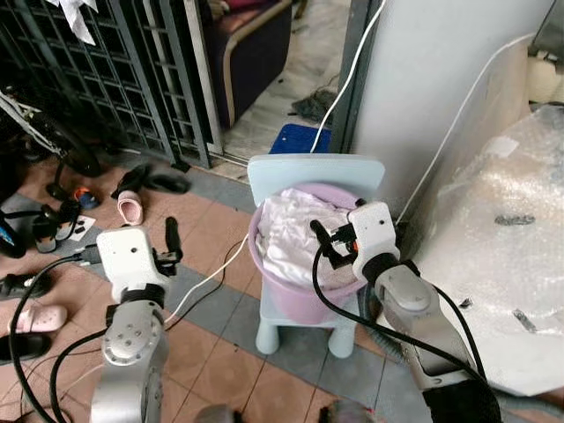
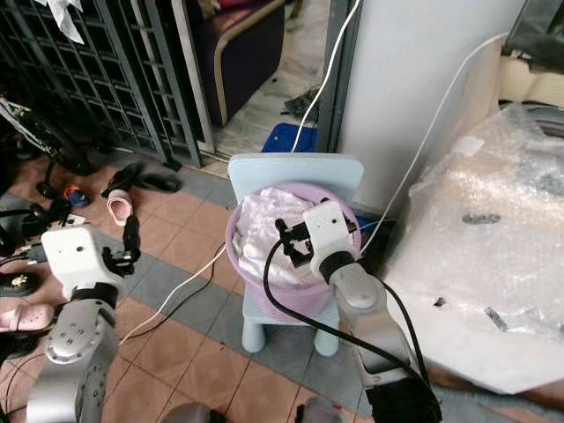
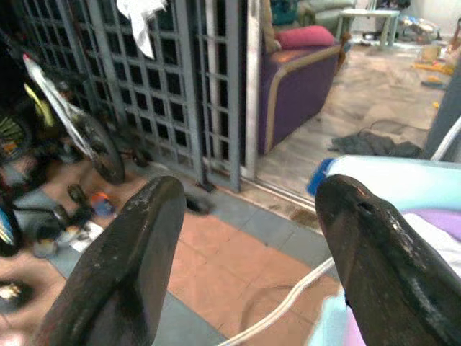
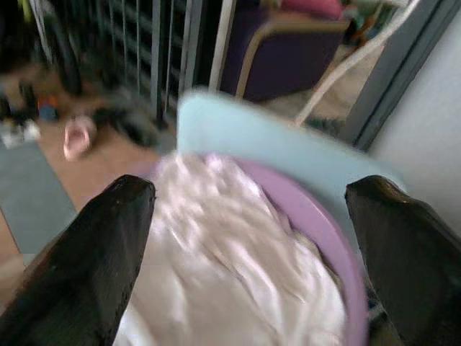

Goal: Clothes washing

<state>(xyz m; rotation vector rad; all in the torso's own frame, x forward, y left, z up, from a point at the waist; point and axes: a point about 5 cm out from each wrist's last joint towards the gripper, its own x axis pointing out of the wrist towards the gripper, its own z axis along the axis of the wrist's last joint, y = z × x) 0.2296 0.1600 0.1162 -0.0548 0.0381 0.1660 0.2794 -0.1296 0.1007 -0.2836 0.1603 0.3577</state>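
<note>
White clothes (image 1: 295, 231) lie heaped in a purple basin (image 1: 291, 295) that sits on a pale blue chair (image 1: 313, 176); the right claw (image 1: 323, 245) hangs just over the pile, fingers spread wide, holding nothing; the left claw (image 1: 172, 238) stands open above the tiled floor (image 1: 220, 308), apart from the chair.

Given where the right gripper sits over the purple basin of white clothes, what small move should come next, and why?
Probably lower the right gripper into the crumpled white clothes. Its jaws stand wide open just above the pile in the round purple plastic basin on the pale blue chair, holding nothing. The left gripper is off to the side, also open.
</note>
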